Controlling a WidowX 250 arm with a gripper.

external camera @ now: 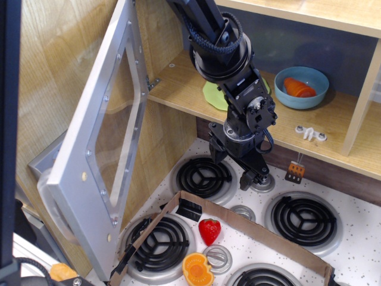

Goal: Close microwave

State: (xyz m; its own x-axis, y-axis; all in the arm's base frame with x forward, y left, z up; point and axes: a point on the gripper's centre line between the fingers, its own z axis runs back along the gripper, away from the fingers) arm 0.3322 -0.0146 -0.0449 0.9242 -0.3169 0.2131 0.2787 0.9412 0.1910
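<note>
Overhead view: silver-grey microwave door with clear window (110, 143) swung wide open, filling left of frame, hinged at top near wooden compartment shelf (178, 83).
Black gripper (235, 164) at centre, hanging over white speckled table (357, 223) with black coil burners, well apart from door, holding nothing, fingers spread apart.
Judgement: arm sits right of door; must reach door's outer face to push it shut.
Red strawberry (209, 230) lower centre, inside cardboard border.

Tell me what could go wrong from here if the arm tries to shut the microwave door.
The gripper hangs over the stove, apart from the open microwave door, so a sideways sweep may glance off its edge. The arm's wrist sits in front of the shelf opening, so the swinging door might strike it.
</note>
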